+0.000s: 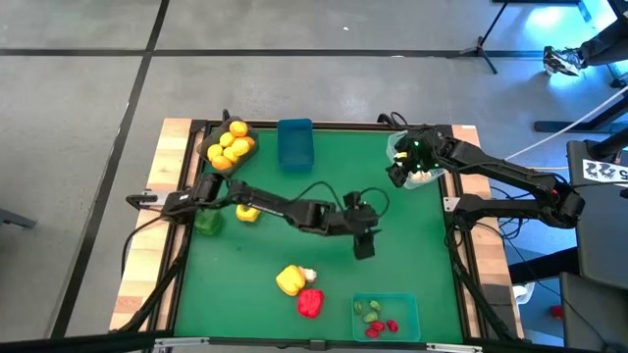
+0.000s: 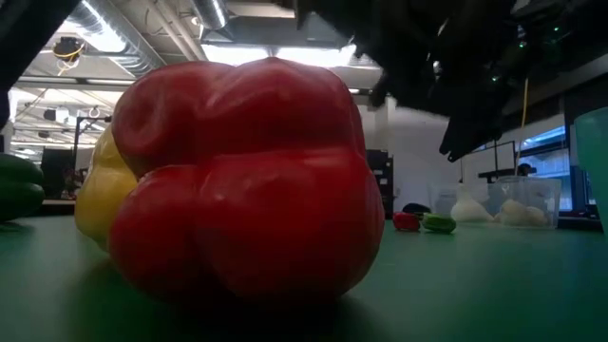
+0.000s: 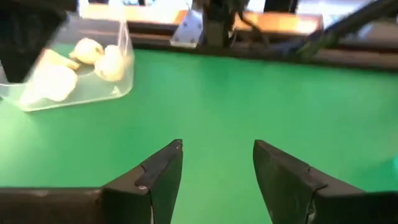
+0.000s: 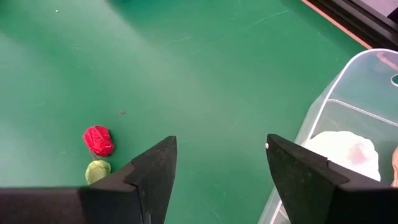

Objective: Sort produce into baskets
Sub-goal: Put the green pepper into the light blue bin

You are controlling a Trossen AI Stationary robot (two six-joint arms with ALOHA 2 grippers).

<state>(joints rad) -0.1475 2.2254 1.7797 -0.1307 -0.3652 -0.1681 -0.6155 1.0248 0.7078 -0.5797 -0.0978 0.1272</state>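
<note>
My left gripper (image 1: 363,245) (image 3: 217,146) hangs open over bare green mat at mid-table, nothing between its fingers. My right gripper (image 1: 400,175) (image 4: 221,140) stands open at the near-left edge of the clear basket (image 1: 420,167), which holds white garlic pieces (image 3: 81,56). A red bit (image 4: 98,140) and a green bit (image 4: 97,171) lie on the mat beside it. A yellow pepper (image 1: 289,280), a red pepper (image 1: 309,302) and a white piece (image 1: 310,274) rest on the mat near the front. Another yellow pepper (image 1: 247,212) and a green pepper (image 1: 207,222) lie at the left.
A dark grey basket (image 1: 218,157) with yellow-orange fruits and a blue basket (image 1: 294,143) stand at the far edge. A teal-green basket (image 1: 386,316) with small red and green bits sits at the near edge. Bare mat lies between my left gripper and the clear basket.
</note>
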